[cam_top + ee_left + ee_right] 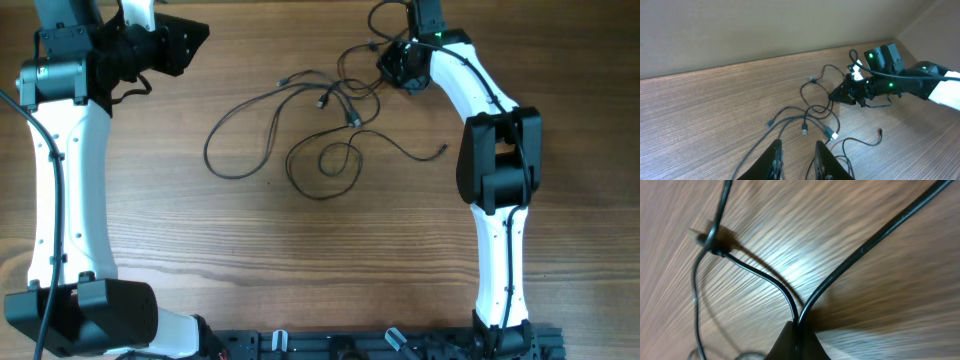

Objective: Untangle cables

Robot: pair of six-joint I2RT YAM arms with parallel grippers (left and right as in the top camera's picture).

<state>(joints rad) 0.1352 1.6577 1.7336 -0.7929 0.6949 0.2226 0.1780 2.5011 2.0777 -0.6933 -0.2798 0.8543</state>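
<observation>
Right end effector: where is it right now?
Overhead view, top, right of centre: the right end effector is at the upper-right end of the cables, shut on strands there, opposite the left arm.

1. A wood-grain table [300, 260] carries everything.
2. Thin black cables [352, 118] lie tangled on its far middle, with loops spreading left and nearer.
3. One strand's plug end [443, 150] rests to the right, apart from the tangle.

Tangled black cables [322, 100], right fingers [388, 66] at upper strands
</observation>
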